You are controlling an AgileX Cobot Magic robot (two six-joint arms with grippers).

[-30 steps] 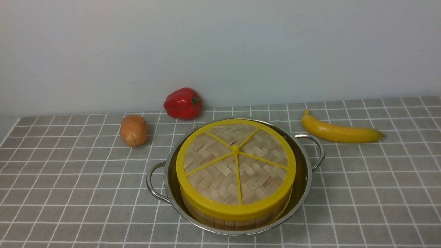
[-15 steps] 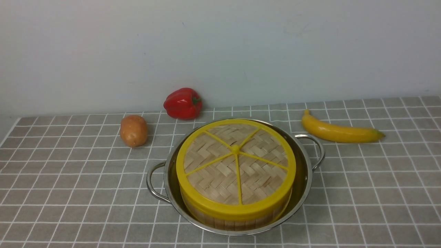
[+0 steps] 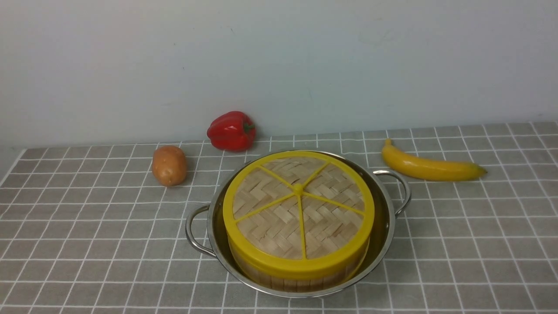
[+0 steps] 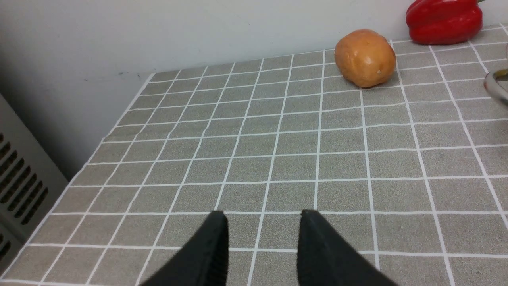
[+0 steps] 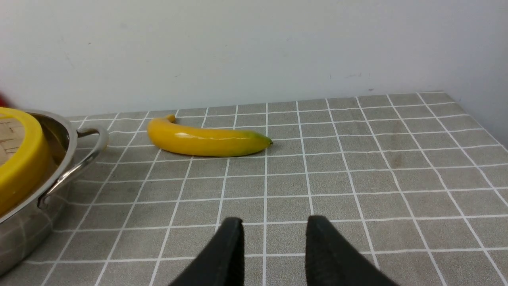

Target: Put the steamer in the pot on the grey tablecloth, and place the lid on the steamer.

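The steamer (image 3: 301, 279) stands inside the shiny pot (image 3: 387, 226) on the grey tablecloth (image 3: 87, 244). The woven lid (image 3: 298, 209) with yellow rim and spokes lies flat on top of the steamer and hides its contents. My left gripper (image 4: 264, 216) is open and empty above bare cloth, left of the pot, whose handle (image 4: 496, 85) shows at the frame edge. My right gripper (image 5: 274, 222) is open and empty above bare cloth, right of the pot (image 5: 59, 171) and lid rim (image 5: 24, 159). Neither gripper shows in the front view.
A red pepper (image 3: 231, 131) and a potato (image 3: 168, 165) lie behind the pot to the left; both also show in the left wrist view, the potato (image 4: 365, 57) and the pepper (image 4: 442, 20). A banana (image 3: 429, 168) lies back right, also in the right wrist view (image 5: 206, 141). A wall stands behind.
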